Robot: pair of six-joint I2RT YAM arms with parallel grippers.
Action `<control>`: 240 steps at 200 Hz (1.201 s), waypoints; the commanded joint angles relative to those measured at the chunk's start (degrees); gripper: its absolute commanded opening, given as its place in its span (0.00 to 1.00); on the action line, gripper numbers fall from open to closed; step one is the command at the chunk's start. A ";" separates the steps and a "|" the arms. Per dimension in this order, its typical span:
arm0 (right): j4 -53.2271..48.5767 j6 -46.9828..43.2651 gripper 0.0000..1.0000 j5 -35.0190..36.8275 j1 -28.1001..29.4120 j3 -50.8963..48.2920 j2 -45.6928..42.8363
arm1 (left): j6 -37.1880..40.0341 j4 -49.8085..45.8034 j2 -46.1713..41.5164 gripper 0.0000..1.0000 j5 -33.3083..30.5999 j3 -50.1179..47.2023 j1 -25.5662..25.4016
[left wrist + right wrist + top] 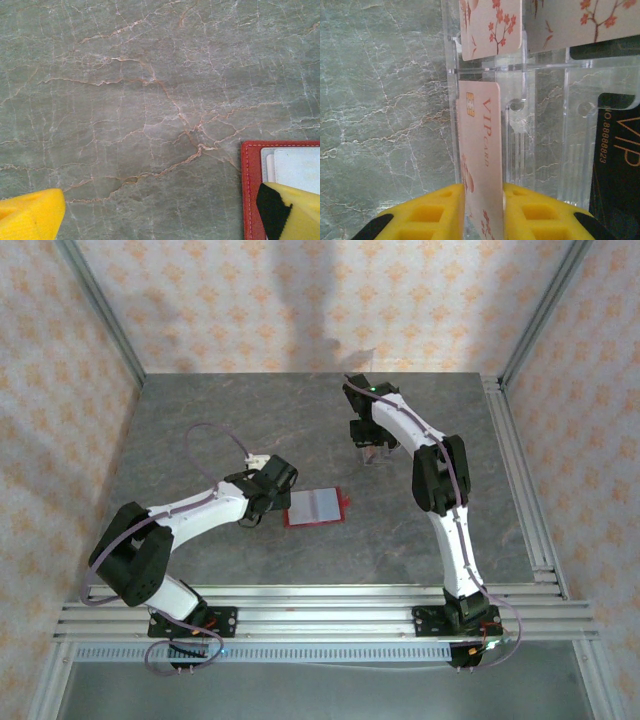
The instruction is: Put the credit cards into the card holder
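The card holder lies open on the grey table, red with a pale lining. Its red edge shows at the lower right of the left wrist view. My left gripper hovers just left of it, open, its right yellow finger over the holder's corner. At the back, my right gripper reaches into a clear plastic stand. Its yellow fingers are on either side of a pink credit card marked VIP, standing upright in a slot; the gripper is not yet shut on it.
Two more pink blossom cards sit in the stand's far slots, and a black VIP card stands at the right. Aluminium rails border the table on the right and near sides, patterned walls beyond.
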 commanded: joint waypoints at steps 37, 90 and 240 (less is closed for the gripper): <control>-1.31 -0.15 0.24 0.38 -0.43 3.27 -0.82 | 0.64 -0.30 0.95 1.00 -1.46 0.89 0.70; -2.09 -0.18 0.24 -0.15 -0.47 4.88 -0.04 | 0.86 -0.27 0.95 1.00 -1.46 0.83 0.65; -2.19 -0.79 0.31 2.25 -1.07 3.78 -1.50 | 0.86 0.25 1.26 1.00 -1.00 0.43 0.69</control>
